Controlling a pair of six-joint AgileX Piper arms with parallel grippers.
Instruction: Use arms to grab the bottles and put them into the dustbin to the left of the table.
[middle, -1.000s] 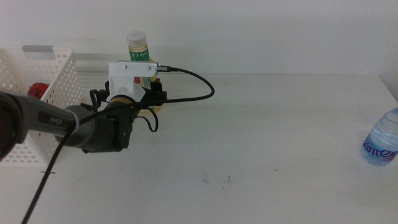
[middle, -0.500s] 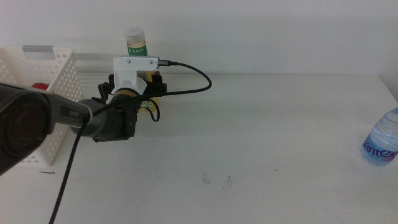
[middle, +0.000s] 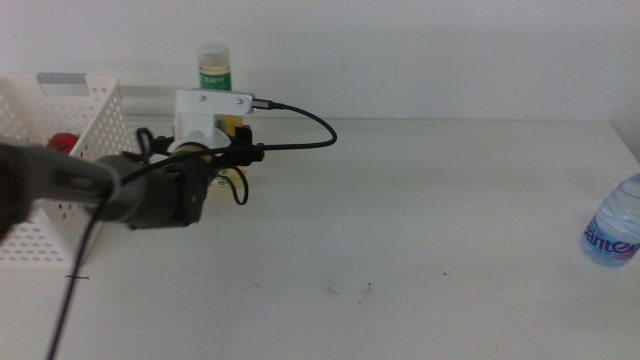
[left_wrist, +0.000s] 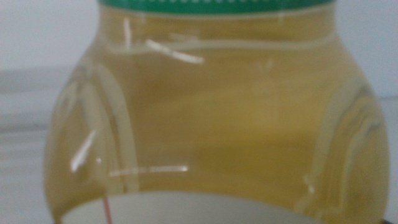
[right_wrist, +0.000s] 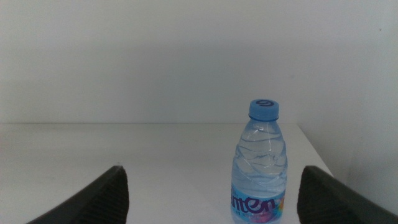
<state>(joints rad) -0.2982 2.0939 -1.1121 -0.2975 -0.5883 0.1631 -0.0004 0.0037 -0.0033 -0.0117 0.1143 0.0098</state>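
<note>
Middle view is showing the left arm (middle: 90, 185) reaching in from the left edge, its white camera housing (middle: 210, 112) sitting in the upper left of the frame, right in front of the yellow tea bottle (middle: 213, 72). The left hand (middle: 232, 150) itself is lying mostly behind the housing and cables, so I cannot tell whether it is clenched or released. In the left wrist view the tea bottle is filling nearly the whole picture, its yellow body and the green label edge pressed close to the lens, and no jaws are showing there.

The step in hand, as I judge it, is carrying or lifting the tea bottle toward the dustbin (middle: 60, 130), which is standing at the left edge of the frame, just beside the arm. Something red (middle: 62, 143) is showing inside the dustbin, likely the slim can. The next move is calling for a swing to the left over the rim before letting go.

The right hand (right_wrist: 211, 186) is waiting with its jaws spread wide apart, holding nothing, and looking at the water bottle (right_wrist: 262, 165), which is standing upright on the desk (middle: 420, 220) at the right edge of the middle view.

Counting: one tea bottle, one water bottle, one red item, one dustbin, two arms.
</note>
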